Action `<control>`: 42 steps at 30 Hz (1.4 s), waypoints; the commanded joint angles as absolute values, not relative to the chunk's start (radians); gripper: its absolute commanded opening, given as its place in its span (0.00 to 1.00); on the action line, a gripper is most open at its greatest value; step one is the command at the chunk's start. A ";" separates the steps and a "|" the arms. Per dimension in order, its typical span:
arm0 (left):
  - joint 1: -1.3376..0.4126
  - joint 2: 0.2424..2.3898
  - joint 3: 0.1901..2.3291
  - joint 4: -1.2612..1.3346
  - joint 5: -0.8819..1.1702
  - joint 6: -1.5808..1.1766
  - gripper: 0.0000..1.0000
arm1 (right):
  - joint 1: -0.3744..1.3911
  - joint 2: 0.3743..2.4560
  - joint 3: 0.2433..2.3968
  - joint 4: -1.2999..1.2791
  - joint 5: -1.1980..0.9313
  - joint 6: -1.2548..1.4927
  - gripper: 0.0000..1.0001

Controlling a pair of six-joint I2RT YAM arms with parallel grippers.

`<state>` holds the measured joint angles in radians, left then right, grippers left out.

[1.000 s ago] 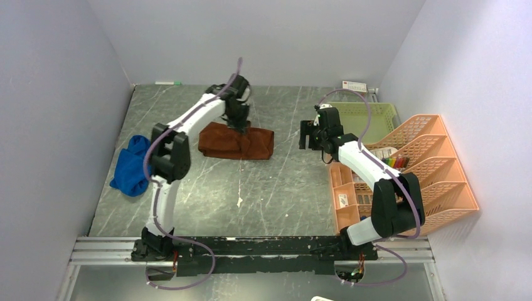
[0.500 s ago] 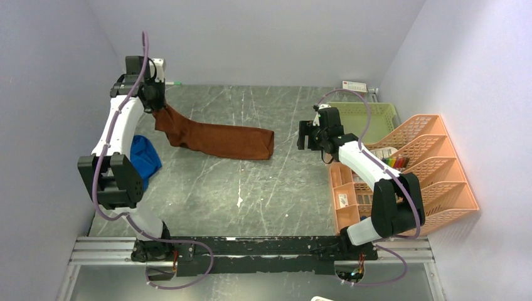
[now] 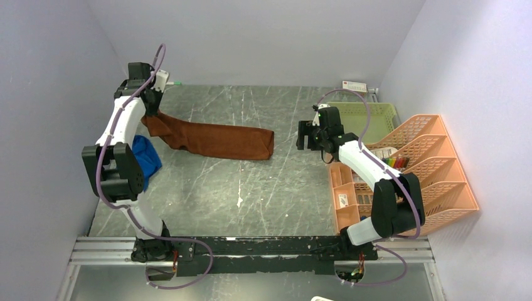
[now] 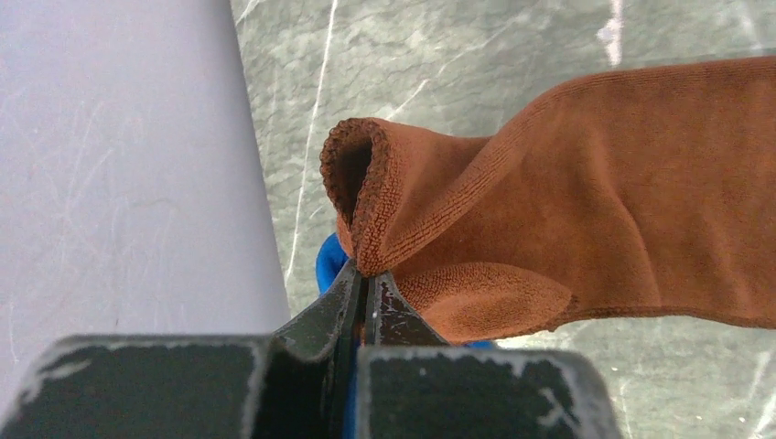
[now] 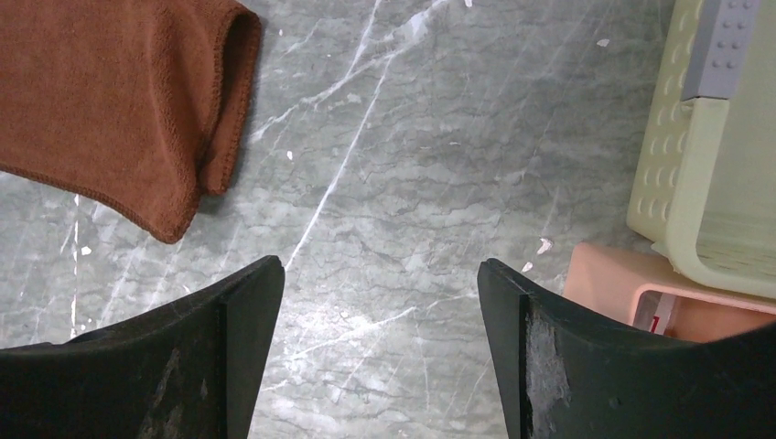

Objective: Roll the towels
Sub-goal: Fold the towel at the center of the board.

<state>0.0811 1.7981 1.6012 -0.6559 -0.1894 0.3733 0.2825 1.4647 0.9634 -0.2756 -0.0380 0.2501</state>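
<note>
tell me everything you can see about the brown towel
The rust-brown towel is soft terry cloth with a stitched hem, stretched out long across the far part of the table. Its left end is lifted off the surface, pinched at a folded corner by the shut left gripper. The rest lies on the table, with the right end doubled over in layers.

I log even, diffuse overhead light, fairly bright; the table [image 3: 251, 188] reads matte. Shadows are faint. Left wrist view: the left gripper [image 4: 364, 288] at the bottom edge is soft, the rust-brown towel [image 4: 586, 201] weave sharp.
</note>
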 commanded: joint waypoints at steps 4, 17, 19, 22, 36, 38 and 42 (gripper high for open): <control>-0.002 1.689 1.611 -0.657 0.069 0.402 0.07 | 0.280 1.471 0.984 -0.275 -0.076 0.246 0.80; -0.256 1.988 1.828 -0.956 0.332 0.254 0.07 | 0.280 1.466 0.964 -0.269 -0.087 0.241 0.82; -0.269 2.082 1.914 -1.010 0.374 0.183 0.07 | 0.279 1.463 0.962 -0.268 -0.090 0.239 0.83; -0.302 2.196 2.017 -1.047 0.415 0.113 0.07 | 0.279 1.462 0.956 -0.262 -0.093 0.239 0.83; -0.494 2.291 1.992 -0.836 0.545 -0.152 0.07 | 0.279 1.465 0.931 -0.253 -0.088 0.240 0.84; -0.499 2.284 1.974 -0.795 0.540 -0.210 0.07 | 0.279 1.469 0.929 -0.249 -0.092 0.242 0.85; -0.502 2.267 1.944 -0.726 0.485 -0.306 0.07 | 0.279 1.473 0.921 -0.245 -0.099 0.244 0.85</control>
